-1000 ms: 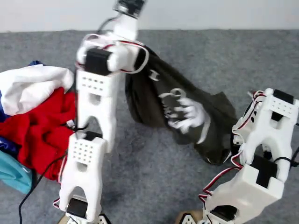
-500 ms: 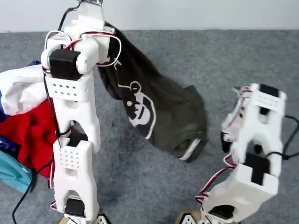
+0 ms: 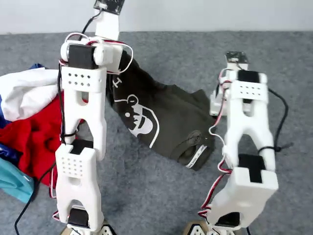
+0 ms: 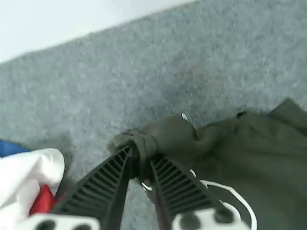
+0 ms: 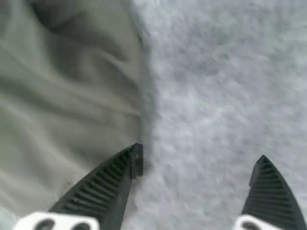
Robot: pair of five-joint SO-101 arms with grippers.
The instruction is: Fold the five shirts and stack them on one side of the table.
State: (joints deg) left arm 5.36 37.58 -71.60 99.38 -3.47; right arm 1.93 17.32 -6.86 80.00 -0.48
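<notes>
The left arm (image 3: 82,105) rears tall over the worktop (image 3: 279,63), its jaws clamped on a bunched edge of the dark green shirt (image 3: 168,122), which trails down onto the grey surface between both arms. The right arm (image 3: 248,115) leans forward, jaws wide apart, just beside the shirt's edge. Other shirts (image 3: 34,117) lie heaped beside the left arm.
</notes>
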